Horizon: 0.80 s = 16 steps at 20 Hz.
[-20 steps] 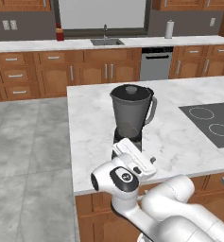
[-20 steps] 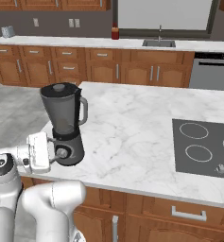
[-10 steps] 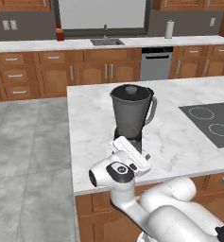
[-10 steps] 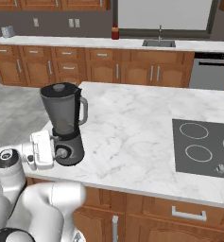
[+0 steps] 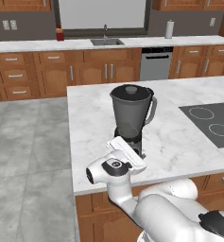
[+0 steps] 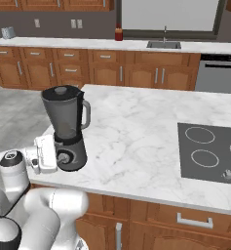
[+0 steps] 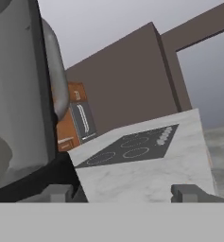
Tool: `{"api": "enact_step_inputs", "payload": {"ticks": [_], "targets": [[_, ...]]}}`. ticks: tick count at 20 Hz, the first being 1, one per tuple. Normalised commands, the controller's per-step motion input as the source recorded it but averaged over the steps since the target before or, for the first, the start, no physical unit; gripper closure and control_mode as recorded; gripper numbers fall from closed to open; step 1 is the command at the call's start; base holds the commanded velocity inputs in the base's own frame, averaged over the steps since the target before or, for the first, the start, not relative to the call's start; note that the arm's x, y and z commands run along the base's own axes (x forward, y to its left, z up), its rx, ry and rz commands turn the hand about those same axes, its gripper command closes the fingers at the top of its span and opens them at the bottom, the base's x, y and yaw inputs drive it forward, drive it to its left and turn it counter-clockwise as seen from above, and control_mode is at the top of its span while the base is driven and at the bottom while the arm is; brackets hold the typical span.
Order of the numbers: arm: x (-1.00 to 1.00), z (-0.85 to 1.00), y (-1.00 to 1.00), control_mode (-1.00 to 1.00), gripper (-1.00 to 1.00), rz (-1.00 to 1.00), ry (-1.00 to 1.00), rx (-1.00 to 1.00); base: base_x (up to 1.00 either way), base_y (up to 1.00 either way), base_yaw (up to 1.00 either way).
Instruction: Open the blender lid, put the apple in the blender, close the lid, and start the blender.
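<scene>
The blender [image 5: 130, 117] stands upright on the marble desk [image 5: 189, 142], near the desk's front edge and toward its end away from the cooktop [image 6: 209, 152]. The blender lid [image 5: 130, 90] sits closed on the jar rim, its small knob uppermost. The jar's handle faces the cooktop side.

Right base view: the round knob [image 6: 64, 157] on the blender's dark base faces the desk's front edge, and the white hand of the arm lies just beside the base, on the side away from the cooktop. Left base view: the same hand crosses in front of the blender base and hides the knob.

Hand view: the blender's jar [image 7: 16, 90] and handle [image 7: 56, 75] loom at the left, cut off by the frame; the dark base shows below them. The tool [image 7: 127, 193] has its two fingertips set apart with bare desk between them; the left fingertip [image 7: 61, 193] lies close against the blender base, though contact cannot be made out. The jaws stand parted and hold nothing visible.

Beyond the blender, along the back wall, are wooden cabinets, a sink [image 5: 105, 41] and a dishwasher [image 5: 155, 63]. The jar's contents are hard to make out through its smoky wall.
</scene>
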Motion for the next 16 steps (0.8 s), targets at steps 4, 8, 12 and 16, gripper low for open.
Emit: {"api": "enact_step_inputs", "payload": {"ticks": [4, 8, 12, 16], "targets": [[0.34, -0.23, 0.0, -1.0, -1.0, 0.0, 0.0, 0.0, 0.0, 0.0, 0.0], [0.34, -0.26, 0.0, -1.0, -1.0, 0.01, 0.0, 0.01, 0.0, 0.0, 0.0], [0.12, -0.18, 0.0, -1.0, -1.0, 0.03, -0.07, 0.03, 0.0, 0.0, 0.0], [0.0, -0.01, -0.05, -1.0, -1.0, 0.04, -0.16, 0.05, 0.0, 0.0, 0.0]]}}
